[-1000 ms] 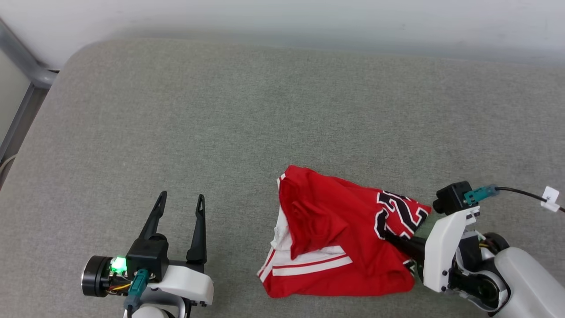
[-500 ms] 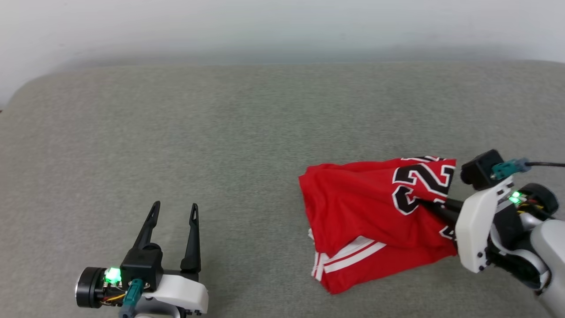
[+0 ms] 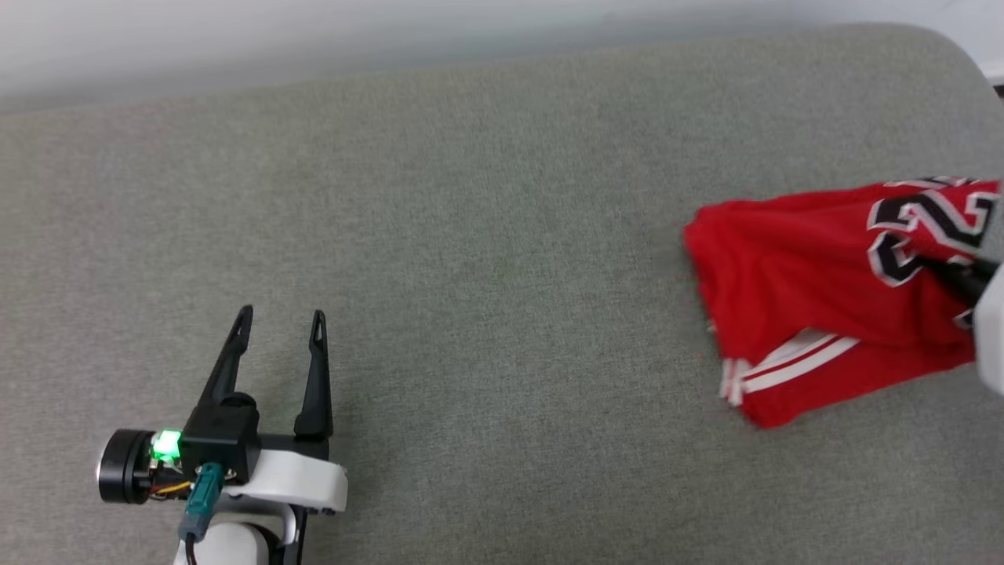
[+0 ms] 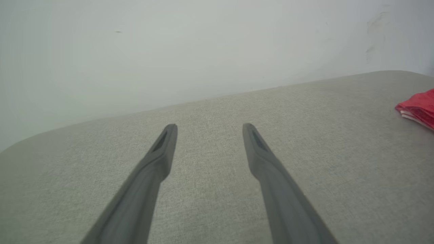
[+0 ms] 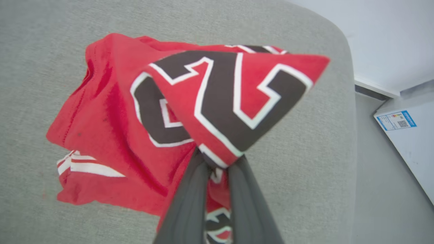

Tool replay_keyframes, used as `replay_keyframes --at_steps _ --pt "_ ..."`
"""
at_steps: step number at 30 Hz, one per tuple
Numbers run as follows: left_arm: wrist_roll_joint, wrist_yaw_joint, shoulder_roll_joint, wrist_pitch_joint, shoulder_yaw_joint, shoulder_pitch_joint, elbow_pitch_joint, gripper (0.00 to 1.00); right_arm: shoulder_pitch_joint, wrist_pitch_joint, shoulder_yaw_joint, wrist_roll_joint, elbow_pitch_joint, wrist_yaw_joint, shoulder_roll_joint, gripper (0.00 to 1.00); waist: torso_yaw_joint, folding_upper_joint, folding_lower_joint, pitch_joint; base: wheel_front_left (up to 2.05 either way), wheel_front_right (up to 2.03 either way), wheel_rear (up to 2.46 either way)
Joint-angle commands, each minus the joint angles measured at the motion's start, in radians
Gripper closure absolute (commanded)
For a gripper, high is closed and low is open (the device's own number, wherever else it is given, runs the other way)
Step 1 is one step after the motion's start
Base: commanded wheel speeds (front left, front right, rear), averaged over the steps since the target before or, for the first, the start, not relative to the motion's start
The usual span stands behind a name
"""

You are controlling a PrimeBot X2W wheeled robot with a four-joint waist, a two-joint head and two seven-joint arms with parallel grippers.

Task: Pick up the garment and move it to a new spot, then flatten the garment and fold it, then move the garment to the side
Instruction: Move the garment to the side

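— 2 tools here; how do they stand?
— Left tool (image 3: pixel 282 314) is spread, its slim, dark, tapering fingers over the bare grey woven surface (image 3: pixel 502 196), holding nothing. Right tool (image 5: pixel 217 164) is pressed together, pinching a fold of the garment (image 3: pixel 792 306).
— Where is the garment?
— Far right, near the surface's rounded corner, well apart from the left tool. It is soft red jersey, bunched, with blocky black white-edged numerals and white striped trim.

The garment (image 3: pixel 816 298) lies on the padded surface (image 3: pixel 486 235), one fold caught between the right gripper's (image 5: pixel 217 162) jaws, the rest ahead and left of them. The left gripper's (image 3: pixel 281 318) jaws hang above the surface; the garment is well to their right, the wall (image 4: pixel 169 51) beyond their tips.
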Motion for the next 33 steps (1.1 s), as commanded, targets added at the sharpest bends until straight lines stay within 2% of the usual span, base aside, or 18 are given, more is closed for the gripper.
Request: replay_keyframes --at_steps 1,6,15,19,23,24,25,33 --pt "0.008 -0.005 0.004 -0.002 0.001 -0.021 -0.008 0.00 -0.030 -0.005 -0.021 -0.017 0.022 -0.001 -0.020 1.00 -0.004 0.0000 0.0000 0.044 0.00 0.00 0.00" --pt "0.008 -0.010 0.008 -0.002 -0.004 -0.055 -0.026 0.00 -0.071 -0.002 -0.086 -0.060 0.118 -0.001 -0.071 1.00 0.014 0.0000 0.0000 0.113 0.00 0.00 0.00" --pt "0.009 -0.014 0.010 -0.002 -0.003 -0.097 -0.047 0.00 -0.121 -0.014 -0.202 -0.108 0.310 -0.001 -0.121 1.00 0.047 0.0000 0.0000 0.201 0.00 0.00 0.00" --pt "0.012 -0.012 0.012 -0.002 -0.002 -0.109 -0.057 0.00 -0.151 -0.032 -0.273 -0.155 0.417 -0.001 -0.110 1.00 0.059 0.0000 0.0000 0.227 0.00 0.00 0.00" --pt "0.012 -0.008 0.013 -0.002 0.001 -0.108 -0.055 0.00 -0.171 -0.046 -0.301 -0.190 0.454 -0.001 -0.085 1.00 0.058 0.0000 0.0000 0.223 0.00 0.00 0.00" --pt "0.013 -0.006 0.013 -0.002 0.001 -0.106 -0.053 0.00 -0.173 -0.045 -0.304 -0.200 0.463 -0.001 -0.077 0.65 0.057 0.0000 0.0000 0.218 0.00 0.00 0.00" --pt "0.013 -0.004 0.012 -0.002 0.002 -0.103 -0.051 0.00 -0.171 -0.040 -0.304 -0.208 0.469 -0.001 -0.068 0.00 0.056 0.0000 0.0000 0.210 0.00 0.00 0.00" --pt "0.010 0.006 0.001 -0.002 -0.002 -0.061 -0.031 0.00 -0.164 -0.108 -0.342 -0.292 0.452 -0.001 -0.036 0.00 0.047 0.0000 0.0000 0.119 0.00 0.00 0.00"
